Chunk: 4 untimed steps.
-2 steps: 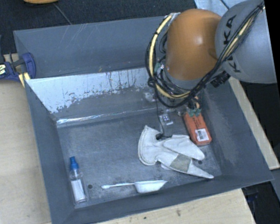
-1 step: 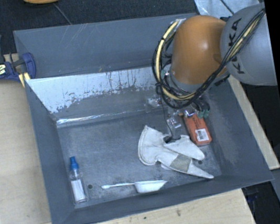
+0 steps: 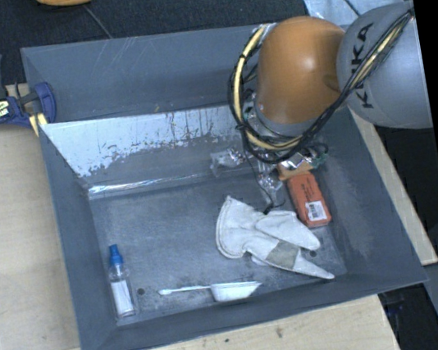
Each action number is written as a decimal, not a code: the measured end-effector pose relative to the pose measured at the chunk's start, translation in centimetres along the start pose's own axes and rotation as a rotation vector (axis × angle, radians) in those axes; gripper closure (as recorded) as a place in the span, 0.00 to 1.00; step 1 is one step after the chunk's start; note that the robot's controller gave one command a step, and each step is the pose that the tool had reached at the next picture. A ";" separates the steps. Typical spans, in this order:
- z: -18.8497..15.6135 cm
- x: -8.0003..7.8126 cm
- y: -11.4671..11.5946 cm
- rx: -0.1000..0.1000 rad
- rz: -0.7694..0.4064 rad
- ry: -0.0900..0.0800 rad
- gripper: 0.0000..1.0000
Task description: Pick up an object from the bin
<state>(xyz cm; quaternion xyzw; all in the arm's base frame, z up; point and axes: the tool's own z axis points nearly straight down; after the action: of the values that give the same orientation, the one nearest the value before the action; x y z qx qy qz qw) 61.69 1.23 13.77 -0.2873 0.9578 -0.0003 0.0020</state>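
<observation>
My gripper (image 3: 272, 196) hangs below the orange wrist cover at the right of the bin, its tips just above the upper right edge of a crumpled white cloth or glove (image 3: 258, 234). Directly to the right of the gripper lies an orange-red rectangular block with a white label (image 3: 307, 198). Nothing shows between the gripper's tips.
A white plastic spoon (image 3: 218, 291) lies along the front wall. A small clear bottle with a blue cap (image 3: 119, 282) lies at the front left corner. The arm and its cables cover the bin's back right part.
</observation>
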 end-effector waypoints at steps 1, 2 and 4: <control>4.5 0.0 0.1 0.000 0.147 0.000 0.00; 6.6 -1.7 1.2 0.002 -0.192 -0.002 1.00; 6.5 -1.7 1.2 0.002 -0.190 -0.003 1.00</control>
<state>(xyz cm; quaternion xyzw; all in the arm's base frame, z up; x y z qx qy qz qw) 62.48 3.17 7.24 -0.3767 0.9263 -0.0010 0.0036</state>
